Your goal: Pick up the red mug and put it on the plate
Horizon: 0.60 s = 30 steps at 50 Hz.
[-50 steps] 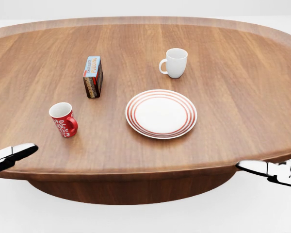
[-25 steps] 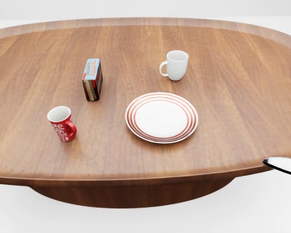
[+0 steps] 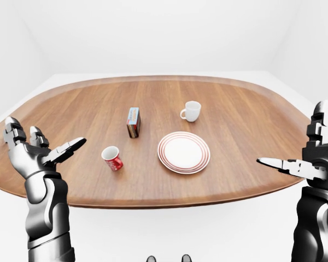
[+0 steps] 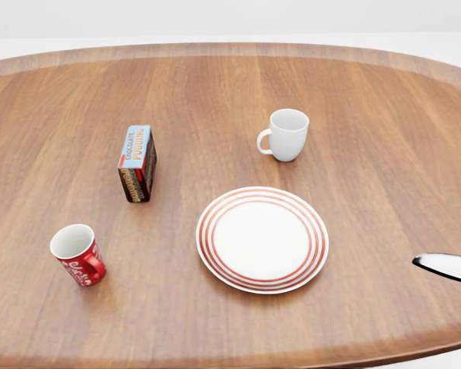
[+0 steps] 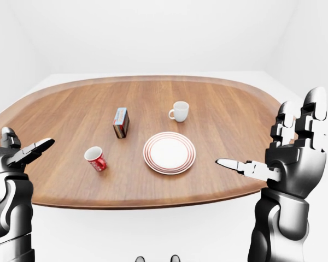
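Red mug point(image 4: 78, 255) stands upright on the wooden table point(image 4: 384, 154), low on the left of the head view, its handle turned toward the lower right and white pattern on its side. Nothing touches it. Well to its right lies the plate point(image 4: 262, 239), white with red rings round its rim, flat on the table and bare. Above the mug and to the left of the plate stands a small pudding box point(image 4: 137, 163), upright on a narrow side. A white mug point(image 4: 286, 134) sits above the plate, apart from it, handle to the left.

Both hands are raised at the table's near edge, clear of all 4 things. In the left-eye view the left hand point(image 3: 35, 154) is held palm up at the left, its 3 fingers spread wide, holding nothing, with the red mug well to its right. In the right-eye view the right hand point(image 5: 288, 155) stands at the right, 2 fingers pointing up and the third stretched out toward the plate, also spread and holding nothing. In the head view only 1 pale fingertip point(image 4: 446, 267) of the right hand shows, at the right edge.
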{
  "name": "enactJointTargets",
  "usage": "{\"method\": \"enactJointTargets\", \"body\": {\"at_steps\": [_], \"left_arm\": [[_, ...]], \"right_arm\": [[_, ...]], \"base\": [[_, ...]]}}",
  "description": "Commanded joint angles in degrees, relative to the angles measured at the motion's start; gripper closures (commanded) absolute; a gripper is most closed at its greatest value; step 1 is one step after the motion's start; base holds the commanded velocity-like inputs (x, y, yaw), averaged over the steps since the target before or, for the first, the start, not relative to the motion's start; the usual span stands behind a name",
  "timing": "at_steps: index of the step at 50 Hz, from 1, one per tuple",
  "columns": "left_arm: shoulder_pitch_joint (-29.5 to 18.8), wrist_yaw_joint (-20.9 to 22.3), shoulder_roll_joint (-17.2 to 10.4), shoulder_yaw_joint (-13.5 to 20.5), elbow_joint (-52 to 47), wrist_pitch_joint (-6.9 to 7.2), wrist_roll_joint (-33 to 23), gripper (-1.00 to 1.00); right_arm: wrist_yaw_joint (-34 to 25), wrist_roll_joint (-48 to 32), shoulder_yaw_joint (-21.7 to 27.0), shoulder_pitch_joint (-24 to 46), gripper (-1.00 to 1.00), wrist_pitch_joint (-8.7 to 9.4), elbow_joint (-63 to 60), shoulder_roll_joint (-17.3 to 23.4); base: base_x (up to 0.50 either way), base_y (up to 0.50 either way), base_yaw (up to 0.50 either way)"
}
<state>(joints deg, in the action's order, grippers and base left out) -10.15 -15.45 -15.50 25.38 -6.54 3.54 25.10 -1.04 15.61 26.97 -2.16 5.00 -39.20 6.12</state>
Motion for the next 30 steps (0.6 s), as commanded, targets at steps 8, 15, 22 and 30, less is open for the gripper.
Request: {"method": "enactJointTargets", "body": {"at_steps": [8,15,22,30], "left_arm": [[-0.24,0.16,-0.01,-0.20,1.19,-1.03,-0.14,-1.00],[-0.06,0.12,-0.04,-0.18,0.93,-0.96,-0.03,-1.00],[-0.14,0.00,-0.07,-0.23,0.87,-0.83,-0.05,-1.00],[-0.07,-0.16,-0.04,-0.21,0.43,-0.52,-0.07,-1.00]], "right_arm": [[-0.48,0.06,0.00,0.08,-1.00,0.00,0.51,0.00],[-0.51,0.06,0.00,-0.05,-1.00,0.00,0.47,-0.05],[-0.46,0.10,0.00,-0.08,-1.00,0.00,0.21,-0.01],[-0.06,0.34,0.43,0.03,-1.00,0.00,0.54,-0.22]], "base": [[0.50,0.00,0.00],[0.50,0.00,0.00],[0.50,0.00,0.00],[0.41,0.00,0.00]]}}
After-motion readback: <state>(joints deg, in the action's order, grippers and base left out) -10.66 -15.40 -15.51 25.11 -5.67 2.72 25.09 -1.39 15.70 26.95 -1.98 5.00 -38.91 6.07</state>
